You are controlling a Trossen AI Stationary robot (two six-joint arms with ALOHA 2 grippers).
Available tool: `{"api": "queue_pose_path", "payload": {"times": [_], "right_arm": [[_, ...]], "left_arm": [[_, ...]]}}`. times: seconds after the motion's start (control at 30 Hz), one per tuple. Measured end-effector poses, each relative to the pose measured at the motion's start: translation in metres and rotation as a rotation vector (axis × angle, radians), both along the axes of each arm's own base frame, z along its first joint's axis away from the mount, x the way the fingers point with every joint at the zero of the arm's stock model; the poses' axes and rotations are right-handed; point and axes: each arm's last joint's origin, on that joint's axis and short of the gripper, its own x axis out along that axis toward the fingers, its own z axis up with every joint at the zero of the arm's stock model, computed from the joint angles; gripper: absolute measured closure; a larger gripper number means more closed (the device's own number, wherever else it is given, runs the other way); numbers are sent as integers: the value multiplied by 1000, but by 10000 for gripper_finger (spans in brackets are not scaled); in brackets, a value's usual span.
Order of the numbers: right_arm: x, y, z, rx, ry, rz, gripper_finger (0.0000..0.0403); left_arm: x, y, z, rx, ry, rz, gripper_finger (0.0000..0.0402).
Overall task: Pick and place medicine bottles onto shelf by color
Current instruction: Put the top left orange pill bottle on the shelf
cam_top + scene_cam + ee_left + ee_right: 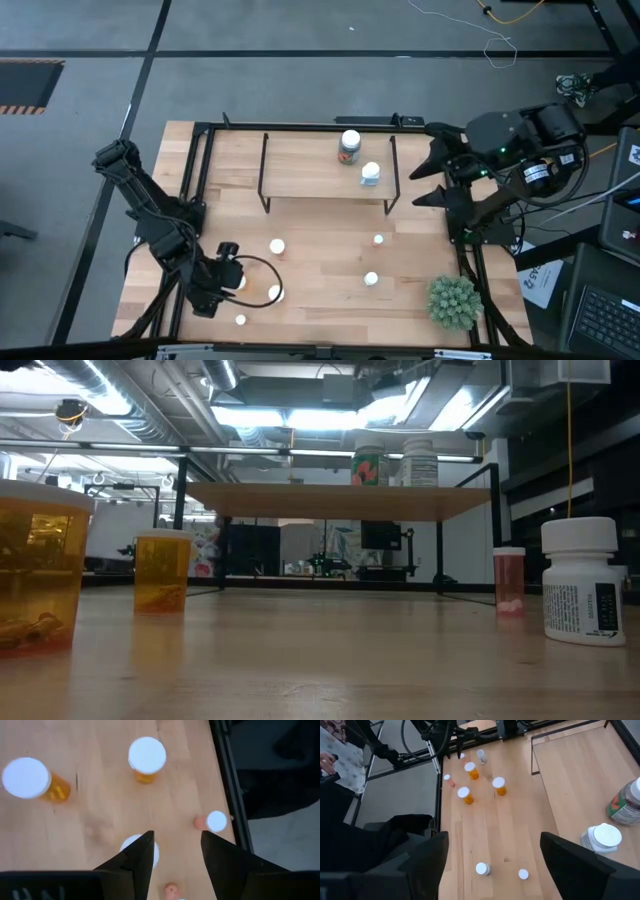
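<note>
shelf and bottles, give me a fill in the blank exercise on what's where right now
1. The number of containers standing on the shelf is ____.
2. The green-labelled jar has the white bottle beside it, both near the shelf's ____ end.
3. The left gripper hovers over the table's front ____ corner.
4. The spiky green plant sits at the table's front ____ corner.

Missing words: two; right; left; right

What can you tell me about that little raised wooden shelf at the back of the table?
The shelf is a low, light-wood board on thin black metal legs, standing level at the table's far side, narrower than the table. Two bottles stand on its right part: a larger jar with a white cap and green-and-red label, and beside it a white bottle. The rest of the board is bare. No gripper touches it.
</note>
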Motion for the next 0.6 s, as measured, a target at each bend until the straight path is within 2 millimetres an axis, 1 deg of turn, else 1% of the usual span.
{"api": "queue_pose_path", "payload": {"times": [0.13,0.23,0.33,0.6], "right_arm": [[1,0,-1,-1,3,-1,88],[1,0,-1,-2,3,-2,88],[1,0,-1,-2,3,-2,88],[1,0,-1,-2,3,-2,88]], "left_arm": [[1,1,0,10,-8,28,243],[2,6,-2,-27,38,134,236],[1,10,-4,-32,97,204,222],[-2,13,-6,2,120,222,179]]}}
